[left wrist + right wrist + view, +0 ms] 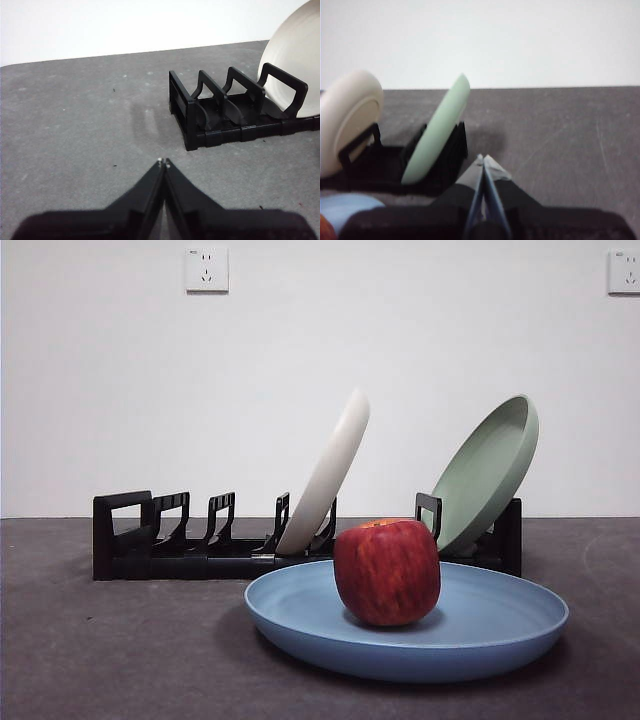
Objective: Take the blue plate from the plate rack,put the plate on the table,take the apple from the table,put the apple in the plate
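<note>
Front view: we see the apple (386, 572) in the plate (500, 625) before the rack (200, 545); no writing legible; both claws pressed together, left (163, 162), right (482, 159).

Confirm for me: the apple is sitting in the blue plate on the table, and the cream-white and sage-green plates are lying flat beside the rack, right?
Not quite. The apple does sit in the blue plate, but the front view shows the cream-white plate and sage-green plate standing tilted in the plate rack.
</note>
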You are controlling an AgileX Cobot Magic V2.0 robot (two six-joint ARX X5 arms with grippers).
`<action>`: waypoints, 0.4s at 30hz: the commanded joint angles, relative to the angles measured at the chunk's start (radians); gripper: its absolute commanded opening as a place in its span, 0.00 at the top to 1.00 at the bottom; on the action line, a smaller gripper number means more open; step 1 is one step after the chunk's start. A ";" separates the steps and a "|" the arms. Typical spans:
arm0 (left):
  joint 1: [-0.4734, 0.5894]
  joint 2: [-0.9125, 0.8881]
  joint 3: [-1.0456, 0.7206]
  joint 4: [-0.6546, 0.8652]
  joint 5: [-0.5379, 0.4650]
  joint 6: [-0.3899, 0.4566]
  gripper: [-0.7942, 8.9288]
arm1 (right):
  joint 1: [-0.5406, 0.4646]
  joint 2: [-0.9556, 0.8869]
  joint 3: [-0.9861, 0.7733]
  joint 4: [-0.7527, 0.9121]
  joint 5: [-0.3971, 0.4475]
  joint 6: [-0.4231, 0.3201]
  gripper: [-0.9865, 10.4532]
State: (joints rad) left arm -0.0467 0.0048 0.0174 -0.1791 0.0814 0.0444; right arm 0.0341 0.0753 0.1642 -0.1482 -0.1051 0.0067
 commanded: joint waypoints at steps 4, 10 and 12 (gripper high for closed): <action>0.003 -0.003 -0.014 0.004 -0.001 0.001 0.92 | 0.000 -0.077 -0.093 0.014 -0.001 0.005 0.92; 0.003 -0.003 -0.014 0.004 0.000 0.001 0.92 | 0.000 -0.074 -0.117 0.009 0.000 0.022 0.92; 0.003 -0.003 -0.014 0.004 0.000 0.001 0.92 | 0.000 -0.074 -0.121 0.009 0.001 0.022 0.92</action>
State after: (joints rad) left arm -0.0467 0.0048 0.0174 -0.1791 0.0814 0.0444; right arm 0.0341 0.0040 0.0563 -0.1478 -0.1047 0.0154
